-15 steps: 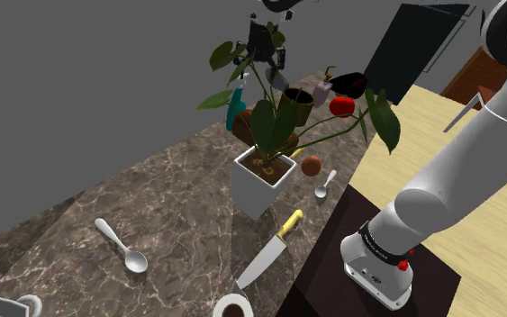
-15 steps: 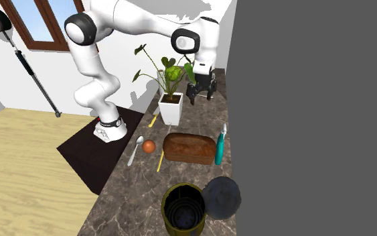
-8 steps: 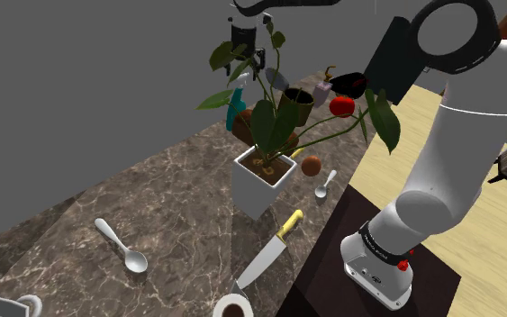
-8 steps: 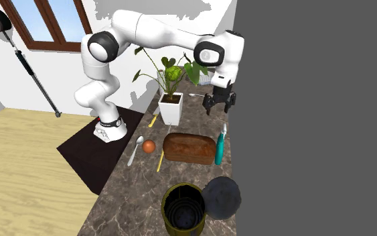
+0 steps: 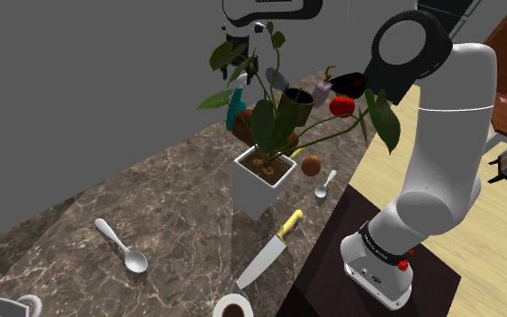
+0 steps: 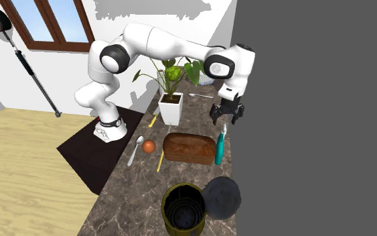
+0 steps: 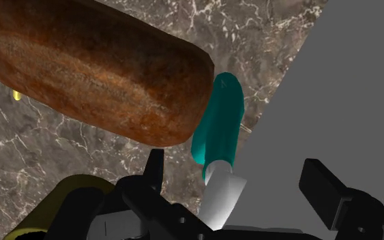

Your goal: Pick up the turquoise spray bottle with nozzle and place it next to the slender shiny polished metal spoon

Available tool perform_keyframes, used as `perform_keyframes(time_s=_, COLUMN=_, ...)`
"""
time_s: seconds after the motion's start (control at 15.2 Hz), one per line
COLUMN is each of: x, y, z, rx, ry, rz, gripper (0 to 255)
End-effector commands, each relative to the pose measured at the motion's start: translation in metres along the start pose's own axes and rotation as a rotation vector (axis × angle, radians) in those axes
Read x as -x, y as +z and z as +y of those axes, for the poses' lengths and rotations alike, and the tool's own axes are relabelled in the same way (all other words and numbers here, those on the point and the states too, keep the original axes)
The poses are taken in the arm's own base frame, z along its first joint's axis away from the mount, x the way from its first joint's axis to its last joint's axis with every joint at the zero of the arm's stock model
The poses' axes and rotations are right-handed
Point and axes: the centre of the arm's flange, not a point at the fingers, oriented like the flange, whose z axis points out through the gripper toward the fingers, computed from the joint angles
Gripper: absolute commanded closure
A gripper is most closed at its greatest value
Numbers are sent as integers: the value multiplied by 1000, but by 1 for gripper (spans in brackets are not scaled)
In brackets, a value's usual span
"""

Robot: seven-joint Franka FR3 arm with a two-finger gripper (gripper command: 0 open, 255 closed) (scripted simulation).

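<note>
The turquoise spray bottle with a pale nozzle stands at the counter's wall edge, close beside a brown bread loaf. My black gripper hovers open just above the nozzle, touching nothing. In the wrist view the bottle lies ahead of the gripper, its nozzle between the spread fingers. From the shoulder view the bottle shows behind plant leaves with the gripper above it. One metal spoon lies at the counter's near left, another spoon by the stand-side edge.
A leafy plant in a white pot stands mid-counter. An orange ball and a yellow-handled knife lie near the edge. An olive pot and black lid sit past the loaf. The grey wall borders the bottle's side.
The arm has swung the gripper from beside the plant along the counter to a spot over the spray bottle's nozzle. Fingers stayed open; nothing on the counter moved.
</note>
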Motion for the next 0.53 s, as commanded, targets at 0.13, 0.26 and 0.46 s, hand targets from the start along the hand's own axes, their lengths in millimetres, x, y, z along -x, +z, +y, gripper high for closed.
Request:
perform_keyframes(time_s=0.13, x=0, y=20, z=0, rx=0, ry=1, rz=0, gripper=0)
perform_keyframes(time_s=0.26, x=0, y=20, z=0, rx=0, ry=1, rz=0, gripper=0)
perform_keyframes(time_s=0.46, x=0, y=20, z=0, rx=0, ry=1, rz=0, gripper=0)
